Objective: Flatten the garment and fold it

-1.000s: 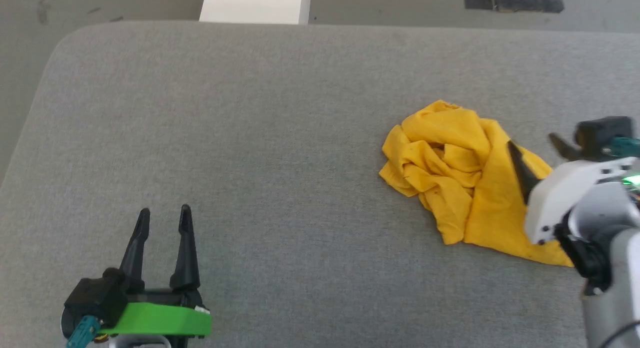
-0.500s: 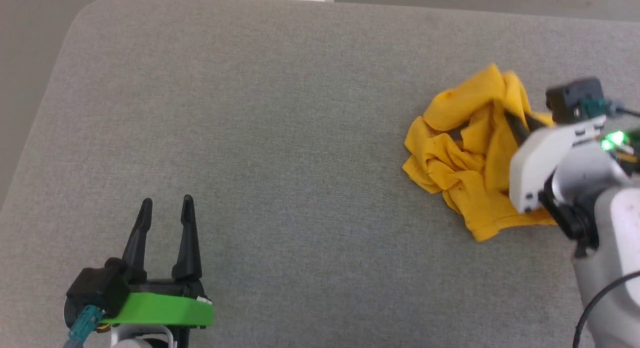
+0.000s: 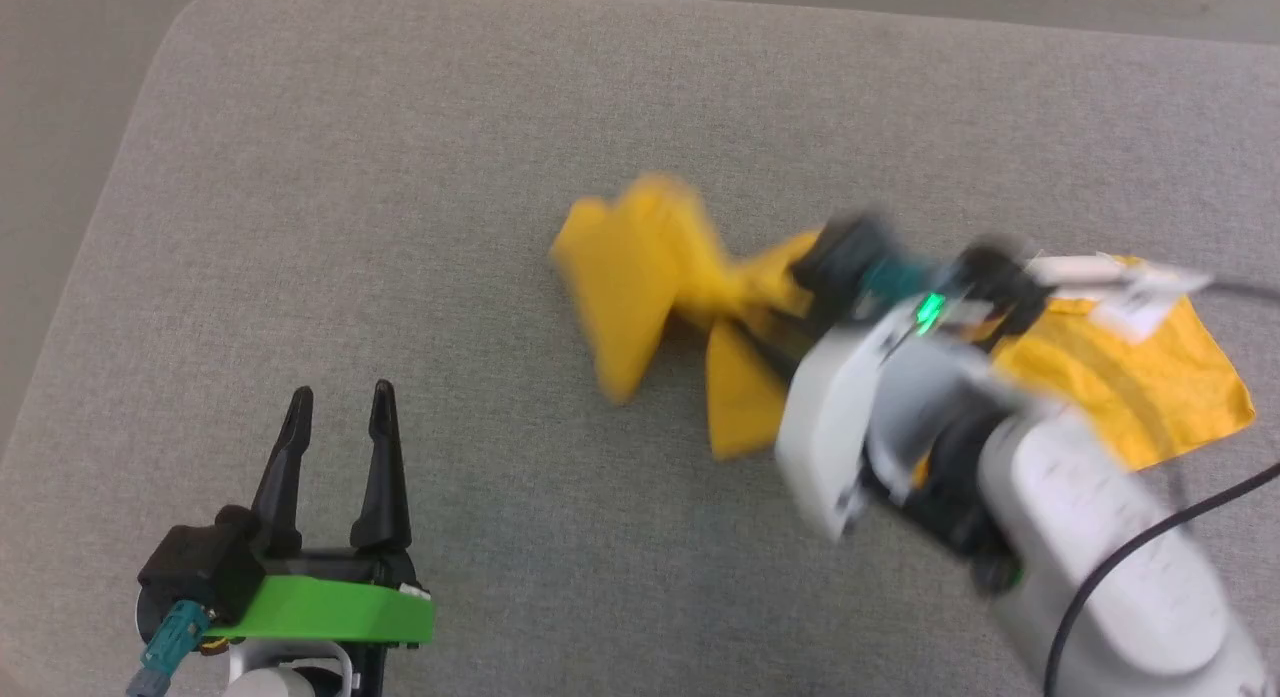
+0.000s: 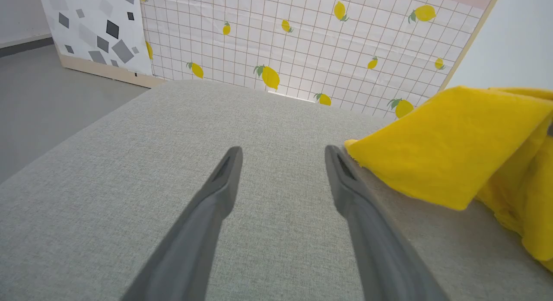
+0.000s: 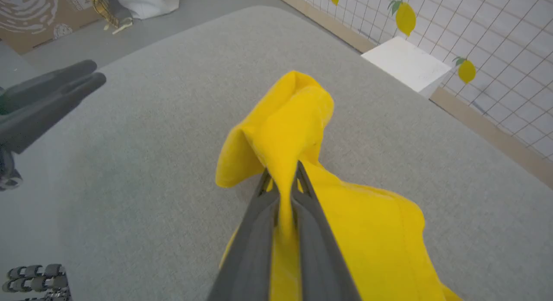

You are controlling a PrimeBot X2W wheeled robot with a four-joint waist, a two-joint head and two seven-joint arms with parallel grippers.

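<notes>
The garment (image 3: 1130, 377) is a yellow T-shirt, blurred in the head view, stretched from the table's right side toward its middle. My right gripper (image 3: 750, 332) is shut on a raised fold of it. The right wrist view shows that gripper (image 5: 283, 175) pinching the yellow cloth (image 5: 293, 128) between its fingers, with a flap standing up beyond the tips. My left gripper (image 3: 335, 412) rests open at the lower left, holding nothing. Seen from the left wrist, the fingers of that gripper (image 4: 283, 156) stand apart, and the garment (image 4: 453, 154) hangs just to their right, lifted off the surface.
The work lies on a grey fabric-covered table (image 3: 400, 177) with rounded corners. A white box (image 5: 406, 63) stands on the floor beyond the far edge, before a lemon-print panel (image 4: 302, 46). A cardboard box (image 5: 39, 11) sits on the floor to one side.
My right gripper closed on the crumpled garment, lifted it and dragged it left toward the table's middle, stretching it out. The head camera shifted. The left gripper stayed put.
</notes>
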